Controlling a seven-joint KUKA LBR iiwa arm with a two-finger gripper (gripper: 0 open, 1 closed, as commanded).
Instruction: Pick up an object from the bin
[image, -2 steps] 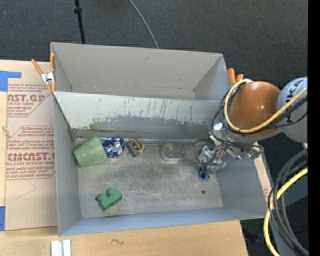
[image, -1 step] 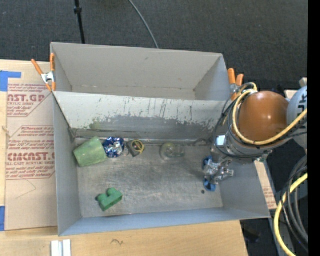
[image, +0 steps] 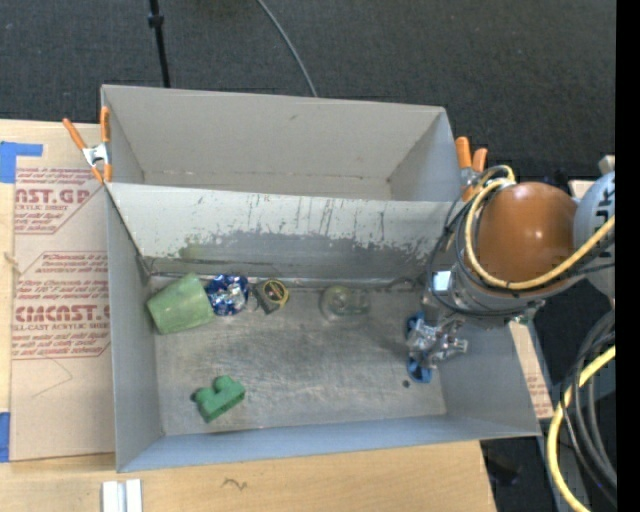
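Clear round piece (image: 340, 300) lies on the bin (image: 300, 390) floor by the back wall, left of the gripper (image: 428, 348); whether that is open or closed cannot be told.

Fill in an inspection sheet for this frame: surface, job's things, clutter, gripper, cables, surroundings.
Surface: grey bin floor, scuffed.
Job's things: pale green block, blue-white crumpled piece, dark ring and clear round thing along the back wall; dark green block front left.
Clutter: nothing seen.
Grippers: the gripper is low at the bin's right side, apart from all five.
Cables: yellow cables loop round the orange wrist cover.
Surroundings: dark floor.
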